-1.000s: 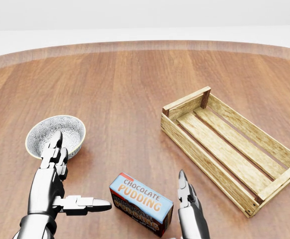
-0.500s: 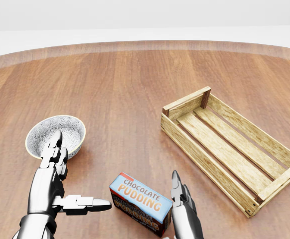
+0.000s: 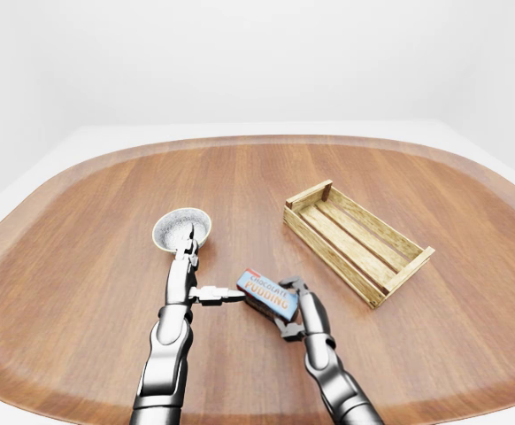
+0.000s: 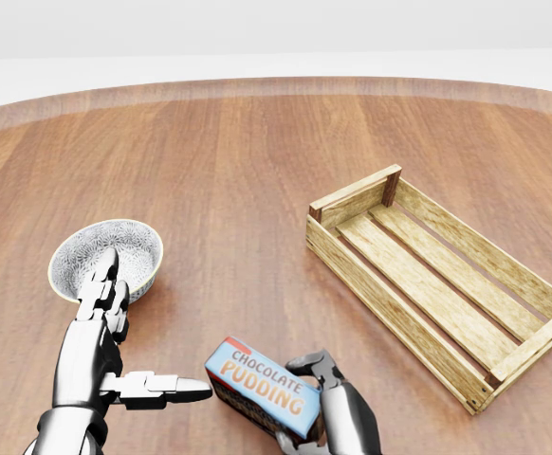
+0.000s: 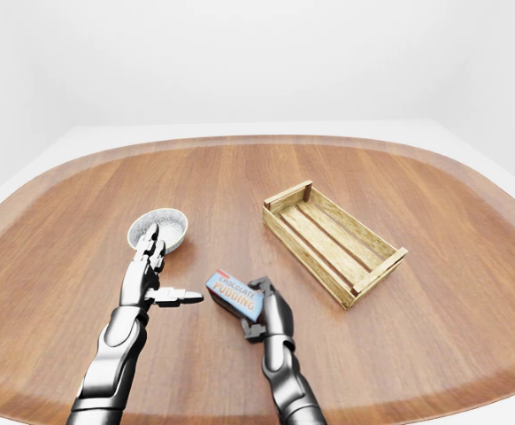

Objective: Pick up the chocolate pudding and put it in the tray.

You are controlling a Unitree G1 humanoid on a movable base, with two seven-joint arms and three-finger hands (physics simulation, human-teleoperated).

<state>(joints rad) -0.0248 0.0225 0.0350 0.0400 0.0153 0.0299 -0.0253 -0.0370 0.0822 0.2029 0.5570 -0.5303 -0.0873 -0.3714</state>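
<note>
Change: a second ago the right hand [image 4: 325,409] stood with straight fingers beside the chocolate pudding [image 4: 262,390]; now its fingers curl round the box's right end, and the box has tipped and turned a little, its right end raised. The camera has not shifted.
Chocolate pudding: a blue-topped carton with dark sides, near the table's bottom edge in the head view, a bit left of the middle, tilted rather than lying flat; whether any part of it touches the wood cannot be told.
Right hand: clenched on the pudding, one finger hooked over the top edge at the right end, another under it at the bottom, as the right-eye view shows.
Left hand [image 4: 105,346]: released and holding nothing, two fingers pointing up toward the bowl [image 4: 86,253], thumb stretched sideways toward the pudding, its tip just beside the box but apart from it.
Bowl: white with a grey speckled inside, upright, toward the table's left side, above the left hand in the head view.
Tray [image 4: 420,282]: a slatted wooden crate lying at a slant toward the table's right side, well apart from the pudding.
Table [image 3: 80,230]: a broad round-cornered wooden top carrying everything.
</note>
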